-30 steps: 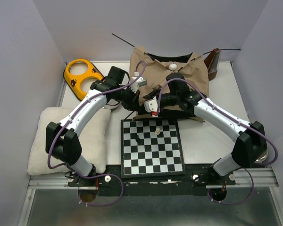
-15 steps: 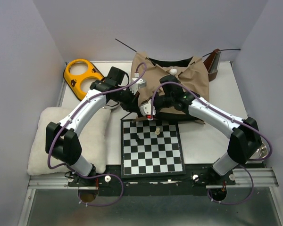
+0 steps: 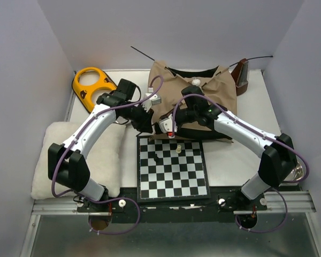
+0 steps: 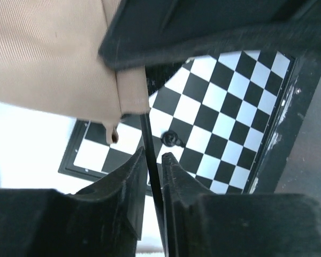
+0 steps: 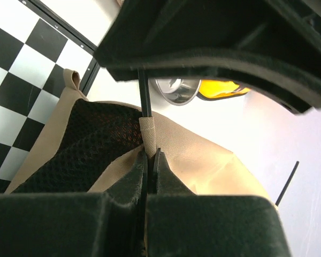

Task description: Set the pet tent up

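Note:
The tan pet tent lies crumpled at the back of the table, its pole ends sticking out at the rear. Its white pom-pom rests on top. At the tent's front left corner my right gripper is shut on the tan sleeve, where a thin black pole enters beside the black lining. My left gripper is just to its left. In the left wrist view its jaws stand slightly apart around the same pole, a small gap showing on one side.
A chessboard with a few pieces lies just in front of the tent. A fluffy white cushion is at the left, a yellow two-holed object at the back left, a brown item at the back right and a metal bowl at the right edge.
My right gripper shut on the sleeve. My left gripper loosened its hold on the pole and drew back slightly.

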`<state>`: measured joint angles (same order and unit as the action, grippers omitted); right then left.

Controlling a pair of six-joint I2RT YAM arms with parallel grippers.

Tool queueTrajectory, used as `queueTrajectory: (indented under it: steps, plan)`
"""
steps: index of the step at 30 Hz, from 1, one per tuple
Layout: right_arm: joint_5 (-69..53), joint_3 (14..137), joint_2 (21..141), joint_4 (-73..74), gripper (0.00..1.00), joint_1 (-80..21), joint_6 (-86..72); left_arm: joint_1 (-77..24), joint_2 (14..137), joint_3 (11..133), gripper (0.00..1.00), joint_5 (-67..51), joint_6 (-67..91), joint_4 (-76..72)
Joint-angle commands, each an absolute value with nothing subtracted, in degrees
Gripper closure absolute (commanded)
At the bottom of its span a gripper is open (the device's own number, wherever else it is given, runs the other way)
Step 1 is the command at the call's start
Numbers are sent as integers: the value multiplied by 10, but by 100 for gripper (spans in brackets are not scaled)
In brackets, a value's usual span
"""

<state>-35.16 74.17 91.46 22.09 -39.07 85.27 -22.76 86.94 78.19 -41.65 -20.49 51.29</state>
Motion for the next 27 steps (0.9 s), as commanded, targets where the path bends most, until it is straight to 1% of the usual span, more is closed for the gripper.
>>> queueTrajectory:
  steps: [1,3,4,6,7,8,10,11,12,17,19,22,23,24,27]
  plan:
    - [-306,737,896,232,99,-360,873,-206,855,767,67,-425,-250,575]
    - [-305,735,896,232,99,-359,876,-200,852,764,67,-425,-257,579]
    - [-305,734,896,232,99,-359,876,-199,850,762,72,-425,-262,579]
    - [-310,736,896,233,99,-359,873,-199,847,759,91,-432,-263,572]
    - [-315,738,896,235,90,-359,867,-199,846,759,100,-439,-262,568]
    - [-321,741,896,236,79,-359,859,-199,846,759,100,-446,-255,556]
    - [-333,748,897,236,52,-360,839,-200,846,758,100,-459,-241,528]
    - [-339,752,896,238,45,-360,830,-200,848,759,100,-463,-234,515]
    - [-348,759,896,243,43,-360,823,-200,850,759,100,-466,-228,503]
    - [-389,806,897,300,42,-366,793,-200,867,773,100,-476,-223,483]
    - [-411,818,890,293,42,-368,746,-200,868,771,100,-479,-219,473]
    - [-434,838,883,266,43,-368,565,-200,864,759,100,-483,-197,444]
    - [-423,840,883,255,43,-368,468,-200,860,757,100,-483,-192,436]
    - [-408,840,882,247,43,-368,407,-200,860,754,100,-487,-186,431]
    - [-395,821,864,235,43,-368,267,-200,857,749,100,-490,-171,415]
